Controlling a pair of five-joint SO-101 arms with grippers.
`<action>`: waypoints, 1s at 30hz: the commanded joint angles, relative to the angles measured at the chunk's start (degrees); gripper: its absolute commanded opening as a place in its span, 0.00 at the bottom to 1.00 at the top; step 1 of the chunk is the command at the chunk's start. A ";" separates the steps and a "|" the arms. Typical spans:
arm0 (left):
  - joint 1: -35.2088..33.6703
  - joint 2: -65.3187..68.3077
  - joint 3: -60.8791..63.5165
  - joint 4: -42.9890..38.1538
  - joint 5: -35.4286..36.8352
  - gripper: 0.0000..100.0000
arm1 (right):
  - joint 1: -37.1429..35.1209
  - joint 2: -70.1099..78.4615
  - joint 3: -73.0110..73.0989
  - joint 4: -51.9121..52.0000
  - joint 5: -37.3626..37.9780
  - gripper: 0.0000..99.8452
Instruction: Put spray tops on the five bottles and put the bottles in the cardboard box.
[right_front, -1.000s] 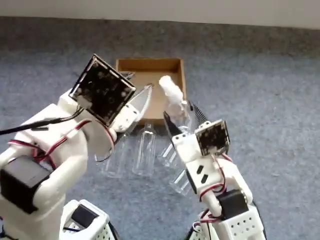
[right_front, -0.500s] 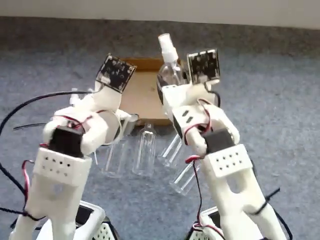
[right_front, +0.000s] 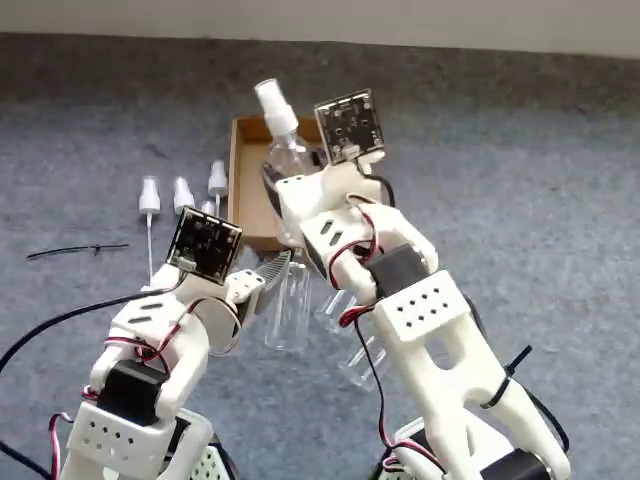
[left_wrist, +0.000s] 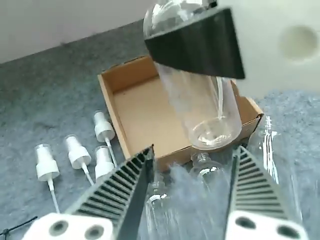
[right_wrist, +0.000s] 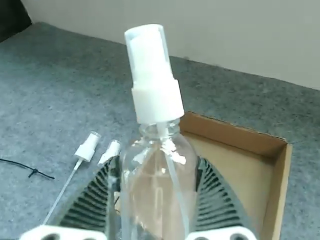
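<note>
Right fingers (right_wrist: 87, 207): clamped on the capped bottle (right_front: 288, 155), which is held over the cardboard box (right_front: 238, 170), upper centre.
Left fingers (left_wrist: 122, 192): spread apart above the lying bottles (right_front: 290, 305), at the box's lower edge.
Surface (right_front: 520, 200): grey carpet, spread wide at right.

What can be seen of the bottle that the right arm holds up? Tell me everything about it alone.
The bottle is clear and looks like plastic, with a round body, curved shoulders and a short neck. A white spray top sits on the neck, and its thin dip tube runs down inside. The bottle looks empty. It stands roughly upright, top up, raised off the table near or over the cardboard box. The right hand clamps its body from both sides, and nothing else touches it.
</note>
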 joint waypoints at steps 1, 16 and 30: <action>1.01 -1.98 -0.04 -1.32 0.18 0.25 | -2.24 -0.40 -3.65 0.75 -0.53 0.00; -3.91 -1.89 3.38 -6.59 -2.11 0.28 | -3.91 -12.26 -3.12 16.66 -0.35 0.00; -6.99 -1.89 3.65 -7.03 -2.29 0.28 | -3.56 -12.79 -3.12 21.23 -0.26 0.00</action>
